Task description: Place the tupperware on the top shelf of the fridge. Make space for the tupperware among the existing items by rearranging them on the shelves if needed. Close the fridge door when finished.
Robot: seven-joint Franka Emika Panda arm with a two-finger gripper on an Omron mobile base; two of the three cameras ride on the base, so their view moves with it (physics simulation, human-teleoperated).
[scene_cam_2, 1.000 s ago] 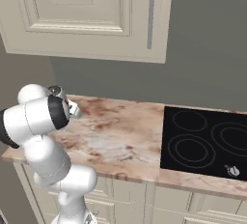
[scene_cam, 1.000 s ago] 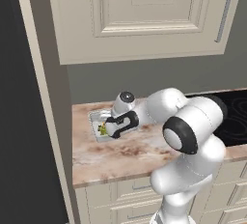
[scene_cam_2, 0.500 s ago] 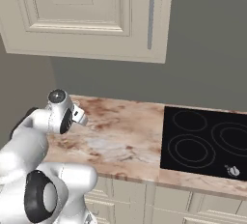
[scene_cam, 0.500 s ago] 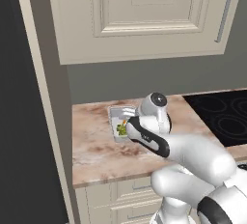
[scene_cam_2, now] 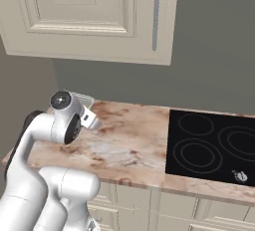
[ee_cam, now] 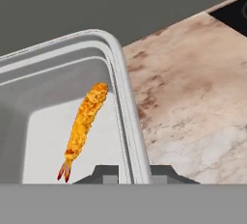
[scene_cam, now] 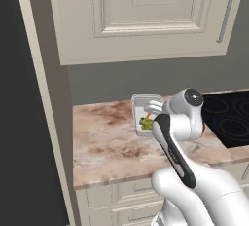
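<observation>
Small rectangular translucent grey-white plastic tub [scene_cam: 144, 109]: its near right part is hidden behind the robot's white wrist in the left base view; in the hand view the tub [ee_cam: 62, 73] is cut off by the left edge. Tool [ee_cam: 126, 174]: both dark fingertips are largely cut off at the bottom, straddling the tub's right wall. Black glass cooktop [scene_cam_2: 214, 144], right of the tub, is cut by the right edge.

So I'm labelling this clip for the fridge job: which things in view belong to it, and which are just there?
Part of the job:
- tupperware, holding green food and a fried shrimp
- claw, fingers either side of the tub's wall

Just there:
- marble counter
- black cooktop
- wall cabinet
</observation>
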